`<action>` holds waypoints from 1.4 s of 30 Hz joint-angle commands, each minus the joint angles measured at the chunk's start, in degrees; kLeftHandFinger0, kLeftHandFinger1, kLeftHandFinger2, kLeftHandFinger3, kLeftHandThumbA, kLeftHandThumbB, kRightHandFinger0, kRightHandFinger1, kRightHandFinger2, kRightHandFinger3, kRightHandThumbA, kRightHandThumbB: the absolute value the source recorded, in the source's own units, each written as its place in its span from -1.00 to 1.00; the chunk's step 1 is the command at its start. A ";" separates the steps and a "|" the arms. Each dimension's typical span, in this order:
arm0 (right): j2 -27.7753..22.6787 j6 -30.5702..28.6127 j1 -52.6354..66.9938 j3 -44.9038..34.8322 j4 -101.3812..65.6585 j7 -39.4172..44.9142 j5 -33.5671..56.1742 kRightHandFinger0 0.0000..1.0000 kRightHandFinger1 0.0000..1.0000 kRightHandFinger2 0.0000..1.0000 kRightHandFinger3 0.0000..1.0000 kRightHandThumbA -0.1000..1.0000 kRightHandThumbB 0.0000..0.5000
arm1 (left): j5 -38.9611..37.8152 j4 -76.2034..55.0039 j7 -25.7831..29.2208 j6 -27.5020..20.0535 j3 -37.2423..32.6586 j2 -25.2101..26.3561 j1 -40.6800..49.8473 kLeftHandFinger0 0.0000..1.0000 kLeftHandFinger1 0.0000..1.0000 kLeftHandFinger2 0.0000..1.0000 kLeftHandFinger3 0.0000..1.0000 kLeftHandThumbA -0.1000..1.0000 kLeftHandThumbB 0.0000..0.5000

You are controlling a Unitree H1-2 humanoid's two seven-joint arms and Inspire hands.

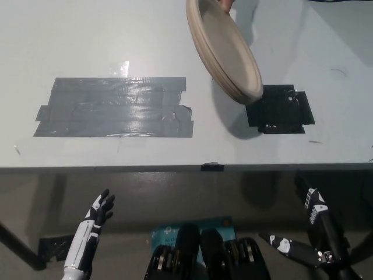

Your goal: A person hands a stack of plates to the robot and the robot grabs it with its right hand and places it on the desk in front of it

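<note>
One stack of plates (224,49) hangs tilted over the counter, with a person's hand (227,4) at its top. Your left hand (100,211) sits below the near edge, fingers spread and empty. Your right hand (313,205) is there too, toward the right corner — you can't tell its fingers' state.

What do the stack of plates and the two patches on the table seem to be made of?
The stack of plates: probably paper or moulded fibre, matte beige, with thin layered rims. The grey patch: likely duct tape, in glossy, wrinkled, overlapping strips. The black patch: perhaps black tape, duller, with ragged strip edges.
</note>
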 commanded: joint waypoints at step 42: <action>3.43 7.12 -55.74 7.27 39.91 -31.40 -38.98 1.00 1.00 1.00 1.00 1.00 0.71 | 1.36 -2.02 -0.54 -0.69 -0.44 0.90 -1.85 1.00 1.00 1.00 1.00 1.00 -0.35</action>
